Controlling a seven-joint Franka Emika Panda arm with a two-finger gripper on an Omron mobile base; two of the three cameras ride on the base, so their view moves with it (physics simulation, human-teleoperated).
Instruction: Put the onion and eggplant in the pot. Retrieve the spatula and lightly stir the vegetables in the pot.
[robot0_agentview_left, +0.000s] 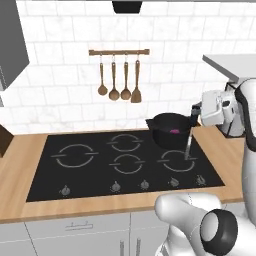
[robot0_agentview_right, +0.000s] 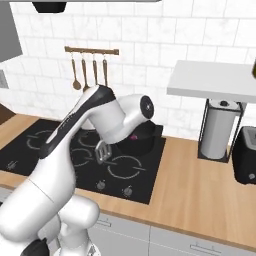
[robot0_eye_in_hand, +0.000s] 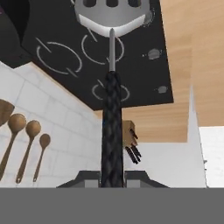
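The claw (robot0_eye_in_hand: 112, 177), low in the hand view, is clamped on the spatula (robot0_eye_in_hand: 112, 109), whose slotted head points toward the frame's top.

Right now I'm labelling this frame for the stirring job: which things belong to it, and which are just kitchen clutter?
Job:
- spatula, shut in the gripper
- pot on the stove
- onion, magenta, inside the pot

Just there:
- wooden spoons on the wall rail
- paper towel roll
- toaster
- knife block
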